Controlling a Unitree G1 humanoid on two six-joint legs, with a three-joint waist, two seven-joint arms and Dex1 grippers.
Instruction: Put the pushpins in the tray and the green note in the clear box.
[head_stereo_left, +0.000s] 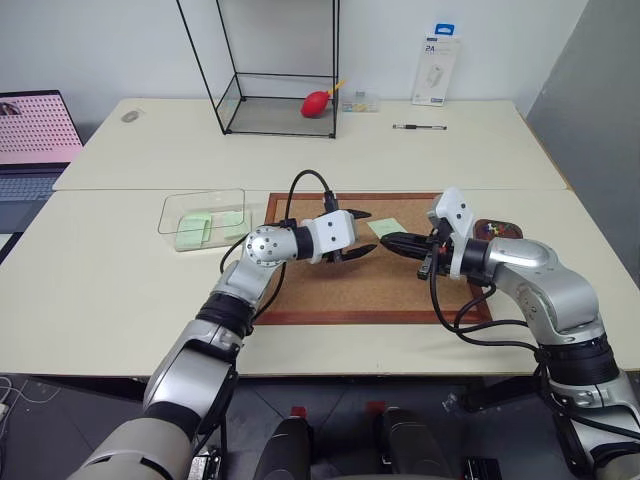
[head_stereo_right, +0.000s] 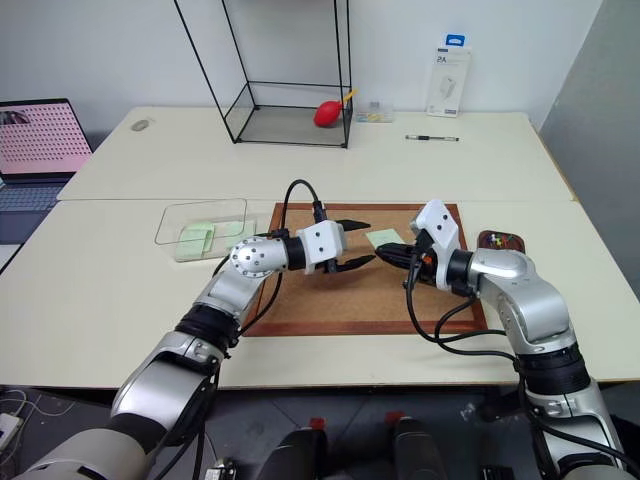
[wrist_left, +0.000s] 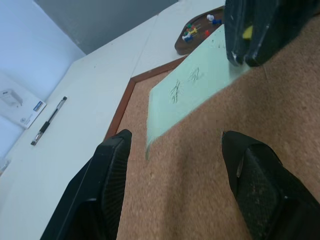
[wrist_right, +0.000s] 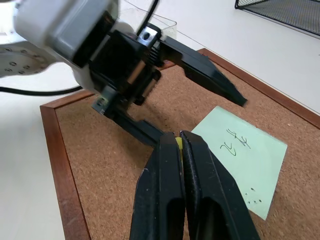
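right tool (wrist_right: 176, 142) pinches yellow pushpin (wrist_right: 178, 143).

Bright, even, diffuse light over the bench (head_stereo_left: 120, 290); no hard glare on its pale top. Soft, short shadows lie on the corkboard (head_stereo_left: 330, 295) just under both arms. Mild sheen on the clear box (head_stereo_left: 203, 222) walls, beside the corkboard. Head views sharp across the corkboard, with slight bowing of bench edges toward the frame borders. Left wrist view: near fingers (wrist_left: 107, 195) of the left claw (wrist_left: 180, 145) soft, dark and low in detail; the note (wrist_left: 192, 97) on the corkboard is sharper. Right wrist view: the white arm casing (wrist_right: 60, 25) is blurred and overexposed above the corkboard.
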